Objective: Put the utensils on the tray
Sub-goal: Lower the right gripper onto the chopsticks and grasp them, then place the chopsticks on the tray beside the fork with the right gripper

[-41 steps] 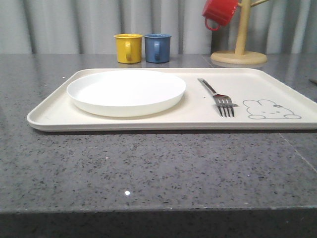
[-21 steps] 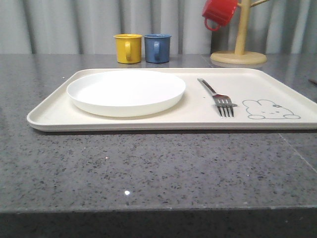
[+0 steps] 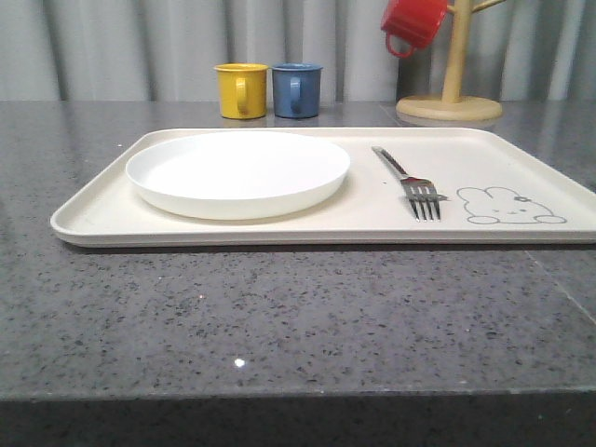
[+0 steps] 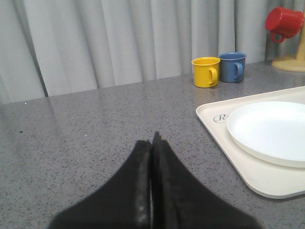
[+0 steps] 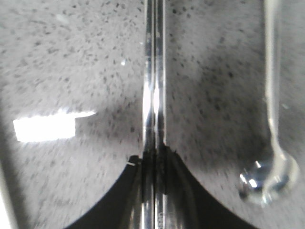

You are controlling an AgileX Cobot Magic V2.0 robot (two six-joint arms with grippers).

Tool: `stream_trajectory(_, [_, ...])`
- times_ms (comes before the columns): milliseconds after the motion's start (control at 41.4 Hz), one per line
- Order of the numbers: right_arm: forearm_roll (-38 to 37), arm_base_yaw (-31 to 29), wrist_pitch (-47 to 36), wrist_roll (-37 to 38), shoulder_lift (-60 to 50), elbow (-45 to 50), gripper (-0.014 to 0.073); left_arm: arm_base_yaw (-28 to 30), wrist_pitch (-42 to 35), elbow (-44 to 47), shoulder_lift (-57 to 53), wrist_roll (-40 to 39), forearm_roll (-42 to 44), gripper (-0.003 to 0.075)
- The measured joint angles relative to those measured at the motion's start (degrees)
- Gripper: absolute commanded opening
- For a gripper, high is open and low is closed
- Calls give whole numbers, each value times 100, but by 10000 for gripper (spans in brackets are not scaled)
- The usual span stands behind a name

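Our right tool (image 5: 153,160) is pinching the chopsticks (image 5: 154,71) above the speckled desk (image 5: 71,62), with the spoon (image 5: 274,143) lying just beside them. Our left tool (image 4: 152,143) is pressed together, holding nothing, left of the tray (image 3: 279,228). The fork (image 3: 410,182) lies on the tray between the plate (image 3: 237,172) and the rabbit drawing (image 3: 507,207).

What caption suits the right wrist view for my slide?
Right end effector shut on chopsticks over the counter, spoon lying alongside.
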Motion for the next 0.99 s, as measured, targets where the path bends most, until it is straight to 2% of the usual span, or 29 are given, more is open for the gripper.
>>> stream_trajectory(242, [23, 244, 491, 235, -229, -44, 10, 0, 0, 0, 0, 0, 0, -19])
stream_trajectory(725, [285, 2116, 282, 1147, 166, -409, 10, 0, 0, 0, 0, 0, 0, -19])
stream_trajectory(991, [344, 2522, 177, 1554, 777, -896, 10, 0, 0, 0, 0, 0, 0, -19])
